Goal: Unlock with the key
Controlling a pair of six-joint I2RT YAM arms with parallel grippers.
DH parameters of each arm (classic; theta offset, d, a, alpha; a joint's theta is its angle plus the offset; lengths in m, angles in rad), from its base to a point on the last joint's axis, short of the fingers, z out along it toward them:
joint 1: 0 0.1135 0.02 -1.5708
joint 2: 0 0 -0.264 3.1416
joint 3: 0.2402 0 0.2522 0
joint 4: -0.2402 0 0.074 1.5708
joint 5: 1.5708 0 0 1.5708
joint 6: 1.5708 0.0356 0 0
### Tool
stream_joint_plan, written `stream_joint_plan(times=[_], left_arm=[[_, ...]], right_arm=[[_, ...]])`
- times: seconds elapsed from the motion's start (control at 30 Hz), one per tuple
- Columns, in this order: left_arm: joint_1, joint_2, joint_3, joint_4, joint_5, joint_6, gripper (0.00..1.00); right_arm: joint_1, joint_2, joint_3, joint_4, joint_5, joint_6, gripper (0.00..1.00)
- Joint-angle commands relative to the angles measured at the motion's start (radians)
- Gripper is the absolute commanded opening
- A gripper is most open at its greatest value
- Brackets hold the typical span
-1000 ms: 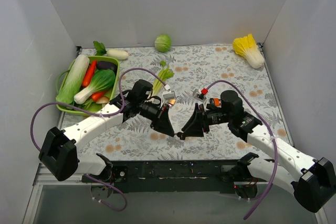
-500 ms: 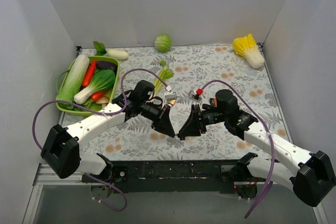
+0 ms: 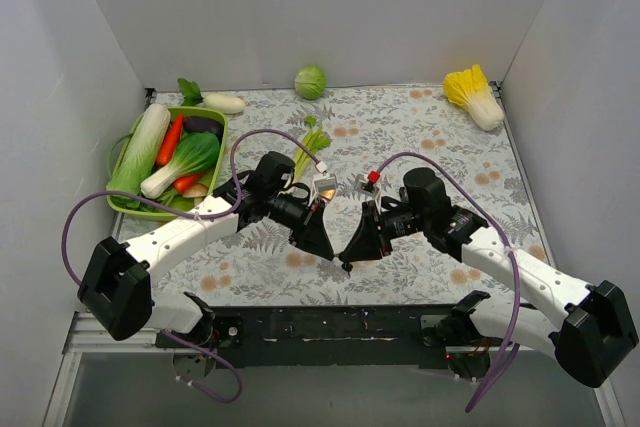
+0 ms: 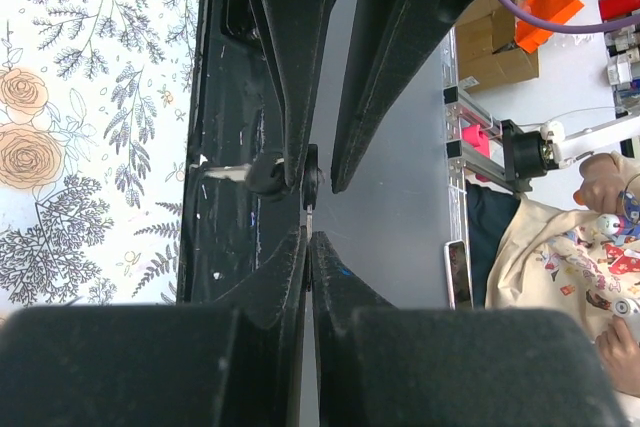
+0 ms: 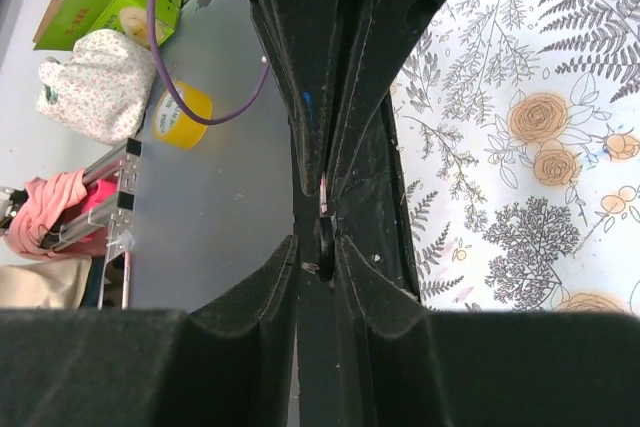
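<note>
Careful: your left gripper [image 3: 322, 247] is pinched together, tip to tip with the right gripper [image 3: 347, 259], which is closing on the key's black head, blade jutting sideways. An uneven pull could twist it free, dropping it past the counter [image 4: 60, 97] edge.

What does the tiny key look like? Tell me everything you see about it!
The key is tiny, with a rounded black head that looks like plastic and a short, flat, silvery metal blade. It is held up off the flowery table. The right gripper is closing on its head with its fingertips, and the blade pokes out sideways, bare. The left gripper, shut, holds the key right by the head.
</note>
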Motion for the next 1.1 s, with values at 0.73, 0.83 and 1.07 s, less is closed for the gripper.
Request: stream_joint_plan(times=[0.73,0.83,1.07], left_arm=[[0.001,-0.103,-0.015,0.333,-0.652,-0.113,0.98],[0.0,0.021,0.057,0.307,-0.606,-0.056,0.98],[-0.036,0.335,0.316,0.246,-0.523,0.151,0.98]], right_arm=[[-0.194,-0.176,-0.081,0.071,0.417,0.112,0.01],[-0.326,-0.217,-0.107,0.055,0.415,0.105,0.01],[-0.601,-0.301,-0.039,-0.109,0.501,0.06,0.01]])
